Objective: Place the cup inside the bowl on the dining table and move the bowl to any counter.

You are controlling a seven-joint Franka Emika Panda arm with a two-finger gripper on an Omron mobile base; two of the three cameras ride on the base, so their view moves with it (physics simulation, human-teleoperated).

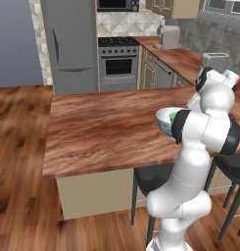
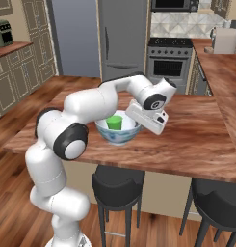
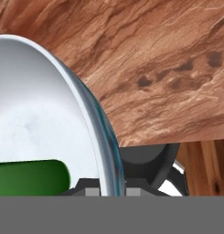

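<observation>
The white bowl (image 2: 120, 136) with its blue patterned outside is over the near edge of the dining table (image 2: 187, 140); whether it touches the top I cannot tell. The green cup (image 2: 114, 122) stands upright inside it. My gripper (image 2: 138, 124) is shut on the bowl's right rim. In the hand view the rim of the bowl (image 3: 93, 114) runs down between the fingers of my gripper (image 3: 106, 192), and the cup (image 3: 29, 177) lies across the lower left. From the left, my arm covers most of the bowl (image 1: 164, 120) and the cup (image 1: 173, 116).
Dark stools (image 2: 117, 185) (image 2: 218, 202) stand under the table's near edge. A wood-top counter (image 1: 178, 56) with a toaster (image 1: 215, 60) runs along the right wall. Stove (image 1: 118, 59) and fridge (image 1: 70, 44) stand beyond the table.
</observation>
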